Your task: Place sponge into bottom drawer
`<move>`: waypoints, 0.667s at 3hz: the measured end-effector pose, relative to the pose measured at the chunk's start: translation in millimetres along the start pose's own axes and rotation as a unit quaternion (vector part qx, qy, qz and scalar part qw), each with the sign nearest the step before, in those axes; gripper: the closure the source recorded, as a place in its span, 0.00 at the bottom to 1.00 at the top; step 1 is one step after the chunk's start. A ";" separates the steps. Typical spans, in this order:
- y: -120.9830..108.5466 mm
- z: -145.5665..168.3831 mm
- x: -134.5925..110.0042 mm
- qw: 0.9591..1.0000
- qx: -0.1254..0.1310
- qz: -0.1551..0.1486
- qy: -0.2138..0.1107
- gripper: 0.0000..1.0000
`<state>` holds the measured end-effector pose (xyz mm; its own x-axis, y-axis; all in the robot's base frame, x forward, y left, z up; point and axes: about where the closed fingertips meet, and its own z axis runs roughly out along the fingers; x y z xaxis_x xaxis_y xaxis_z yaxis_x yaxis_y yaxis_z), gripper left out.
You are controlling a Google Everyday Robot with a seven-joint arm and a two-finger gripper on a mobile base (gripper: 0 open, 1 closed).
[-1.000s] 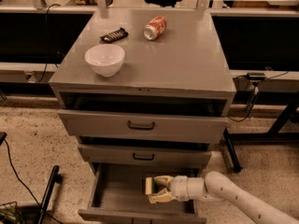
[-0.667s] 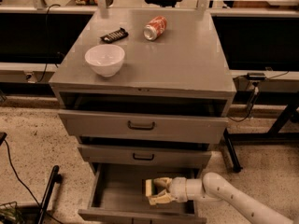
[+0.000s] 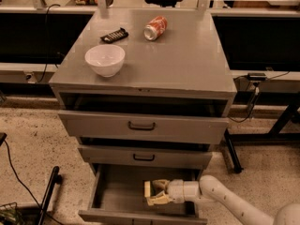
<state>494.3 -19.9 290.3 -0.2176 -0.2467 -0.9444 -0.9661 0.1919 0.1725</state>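
The bottom drawer (image 3: 112,196) of the grey cabinet is pulled open, and its plain grey floor shows. My gripper (image 3: 151,192) reaches into it from the right, low over the floor near the drawer's middle. A small pale yellow piece, the sponge (image 3: 146,189), sits between the fingertips, with its dark green side showing. The cream fingers (image 3: 158,200) are closed around it. My white arm (image 3: 225,200) enters from the lower right.
The top drawer (image 3: 140,124) and middle drawer (image 3: 143,157) stand partly open above the gripper. On the cabinet top are a white bowl (image 3: 105,60), an orange can (image 3: 155,27) lying on its side and a black packet (image 3: 114,35). A black pole (image 3: 47,196) leans at the lower left.
The gripper with the sponge has shifted very slightly left and down inside the bottom drawer. Nothing else has moved.
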 end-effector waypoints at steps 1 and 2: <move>-2.3 4.5 3.4 0.999 -0.007 -0.005 -0.033 1.00; -0.9 4.5 -12.8 0.994 -0.020 -0.003 -0.105 0.79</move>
<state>498.5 -12.7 300.9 -0.1816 -0.0431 -0.9824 -0.9730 0.1527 0.1731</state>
